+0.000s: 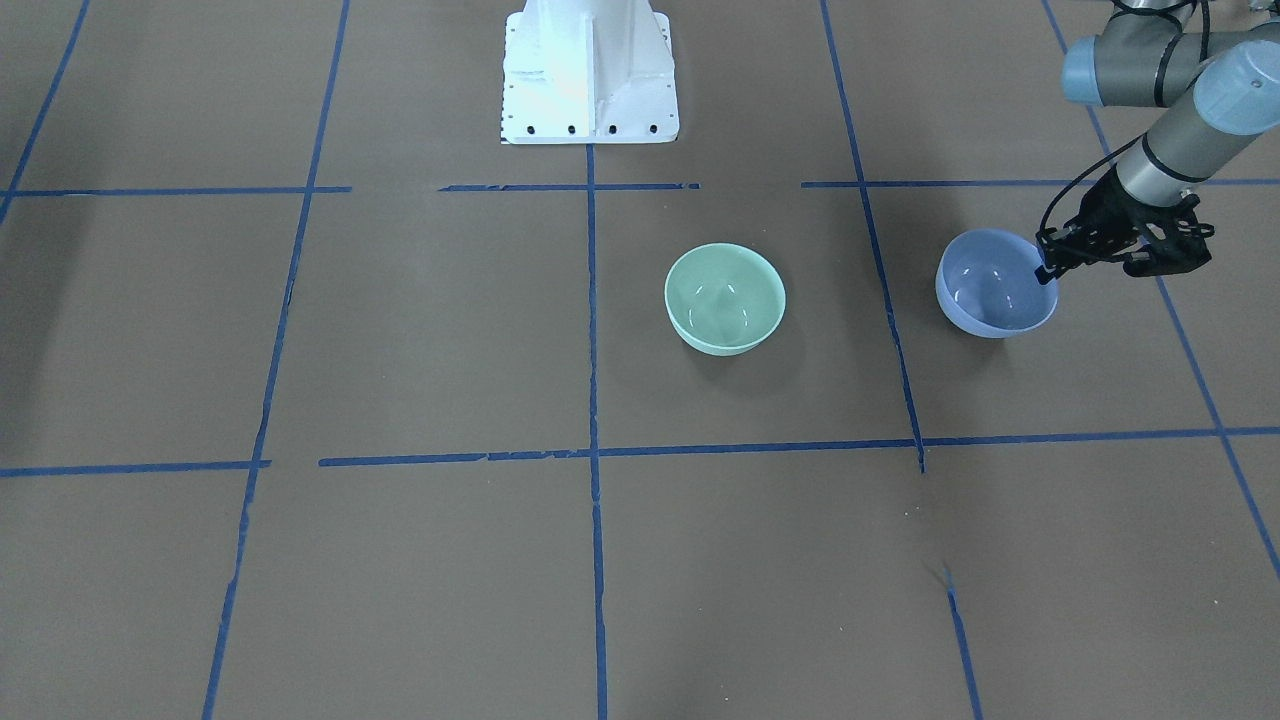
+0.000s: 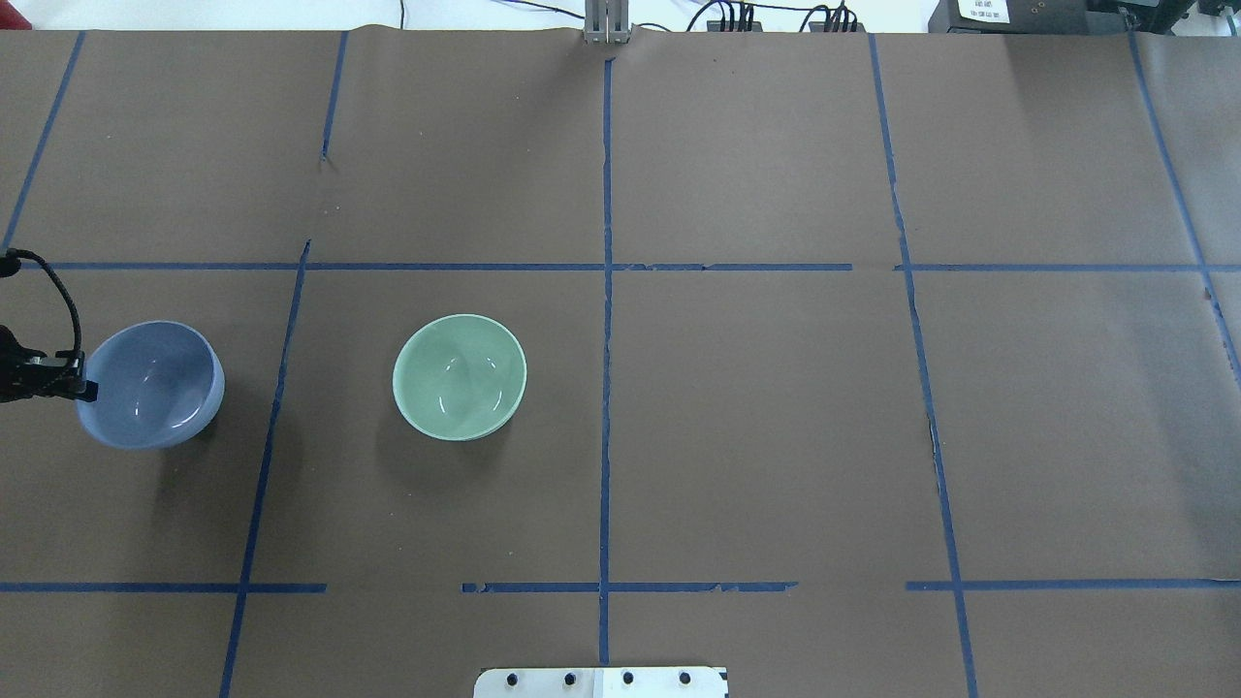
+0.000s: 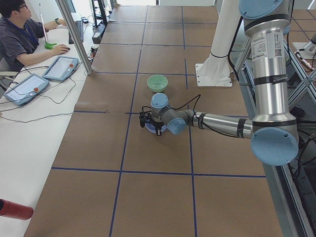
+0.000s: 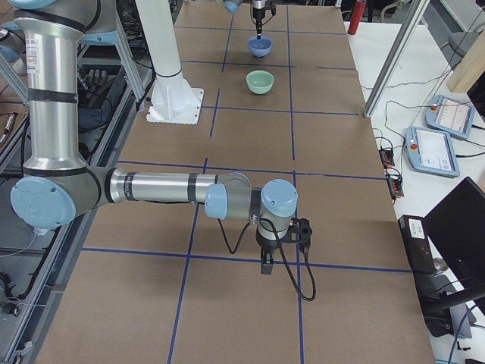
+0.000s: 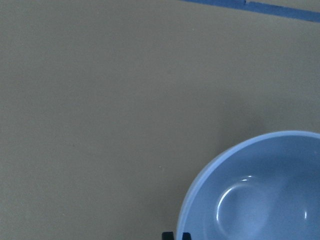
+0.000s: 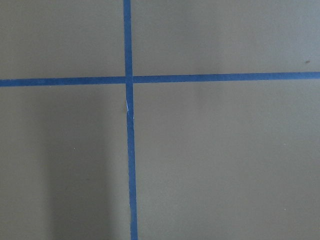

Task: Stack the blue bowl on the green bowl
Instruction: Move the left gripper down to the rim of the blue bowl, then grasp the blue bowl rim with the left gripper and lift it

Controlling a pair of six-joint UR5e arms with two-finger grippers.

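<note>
- The blue bowl (image 2: 150,385) sits on the robot's left side of the table (image 2: 776,436), upright or slightly tipped. Whether its base touches the paper is hard to judge.
- The left gripper (image 1: 1045,268) is at the bowl's outer rim. Its fingertips (image 5: 167,235) are narrowly spaced and appear to pinch the rim between them.
- The left arm (image 3: 222,123) lies low and nearly level from its elbow, with the wrist turned down over the bowl.
- The overhead view cuts this gripper off at the frame edge. In the exterior left view the wrist hides most of the bowl.
- The blue bowl is empty, with only light glints inside.
- The green bowl (image 2: 460,376) stands upright and empty in the next grid square, well apart from the blue one. A tape line (image 2: 276,407) runs between them.
- The right gripper (image 4: 267,267) points down near a tape crossing at the far end of the table, with its forearm stretched low. Its own camera shows no fingers, so I cannot tell how its jaws stand.
</note>
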